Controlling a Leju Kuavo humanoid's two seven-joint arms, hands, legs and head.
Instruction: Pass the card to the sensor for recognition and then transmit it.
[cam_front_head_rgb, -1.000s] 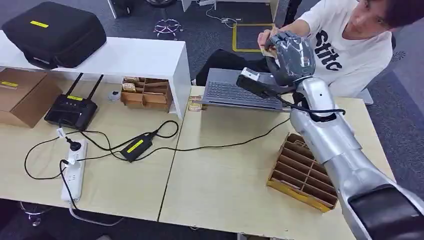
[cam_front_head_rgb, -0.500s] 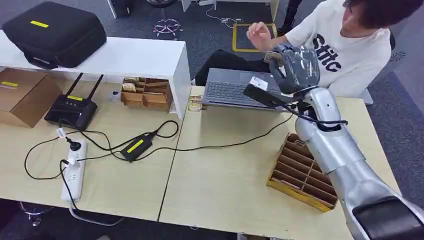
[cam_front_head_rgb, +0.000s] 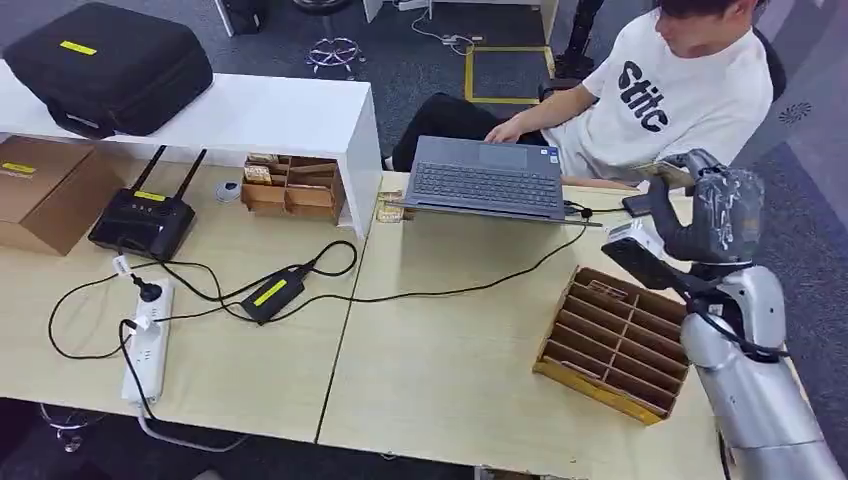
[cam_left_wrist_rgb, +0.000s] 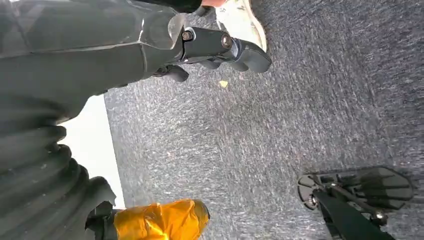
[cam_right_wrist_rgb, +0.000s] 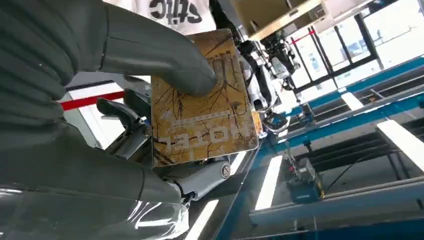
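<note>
My right hand (cam_front_head_rgb: 716, 214) is raised over the table's right edge, beside the wooden slotted rack (cam_front_head_rgb: 612, 342). It pinches a golden-brown card (cam_front_head_rgb: 667, 173) at its top. In the right wrist view the card (cam_right_wrist_rgb: 202, 100) bears tree branches and the word HOTEL, and the thumb (cam_right_wrist_rgb: 165, 62) presses on its face while darker fingers back it from behind. A black box with two antennas (cam_front_head_rgb: 143, 217) sits at the far left of the table. My left hand (cam_left_wrist_rgb: 150, 45) hangs over grey carpet, its fingers (cam_left_wrist_rgb: 225, 47) stretched out with nothing in them.
A person in a white T-shirt (cam_front_head_rgb: 680, 95) sits behind the open laptop (cam_front_head_rgb: 487, 180), one hand at its far edge. A small wooden card box (cam_front_head_rgb: 290, 186) stands under the white shelf (cam_front_head_rgb: 250, 115). Cables, a power brick (cam_front_head_rgb: 271, 293) and a power strip (cam_front_head_rgb: 148, 345) cross the left table.
My right hand has swung from above the laptop, near the person's raised hand, to the right and toward me, still holding the card. The person's hand has dropped to the laptop.
</note>
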